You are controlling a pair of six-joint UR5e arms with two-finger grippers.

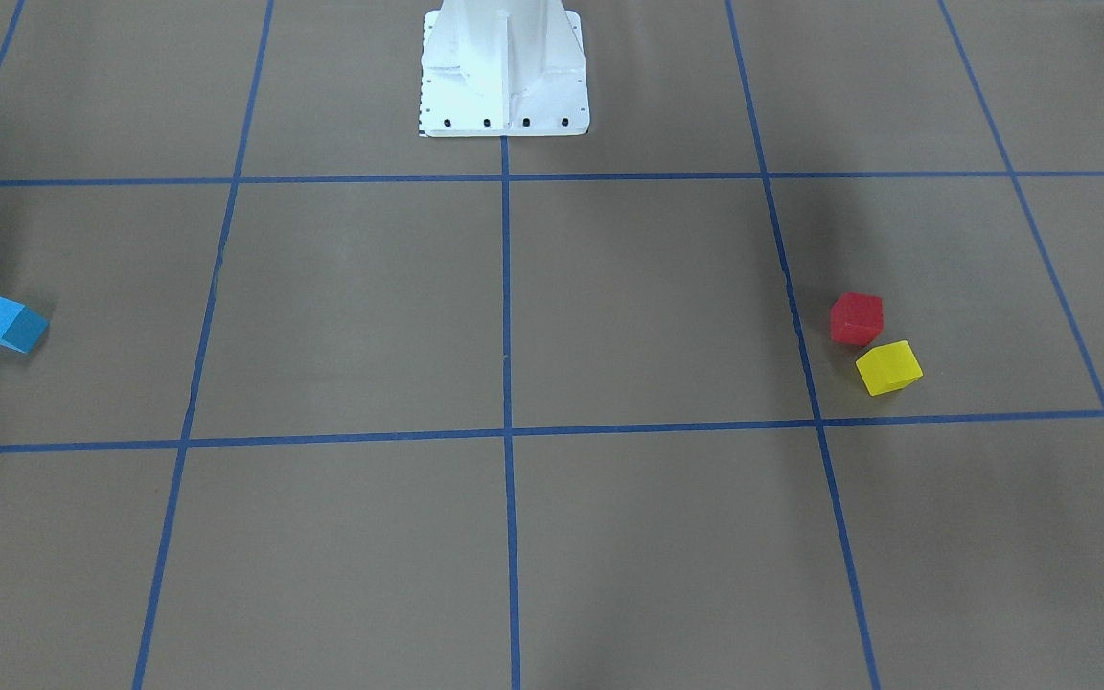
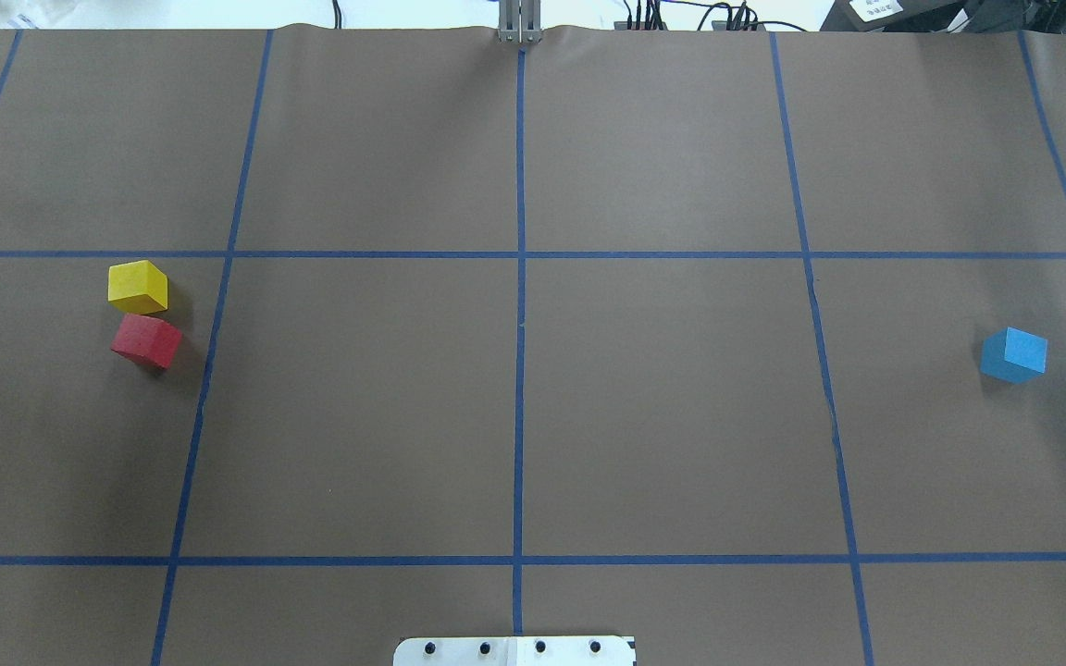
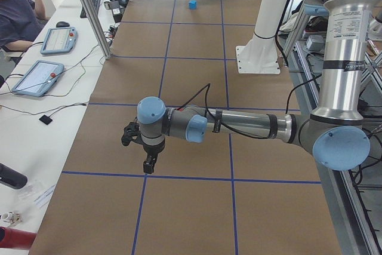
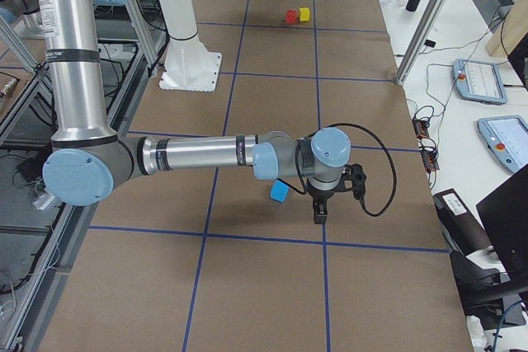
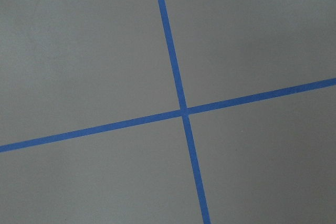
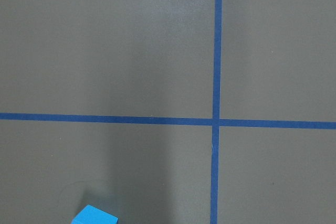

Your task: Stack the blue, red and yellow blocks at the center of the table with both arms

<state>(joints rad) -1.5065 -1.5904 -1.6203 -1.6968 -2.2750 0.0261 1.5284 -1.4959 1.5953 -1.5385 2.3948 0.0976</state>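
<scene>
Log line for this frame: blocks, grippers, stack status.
stack: not started | red block + yellow block: side by side, left | blue block: alone, right | left gripper, right gripper: above table, no block held, open/shut unclear

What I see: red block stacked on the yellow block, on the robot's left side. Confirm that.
Not stacked: the red block lies beside the yellow block, both flat on the table, on the robot's left side. The overhead exterior view shows it.
</scene>
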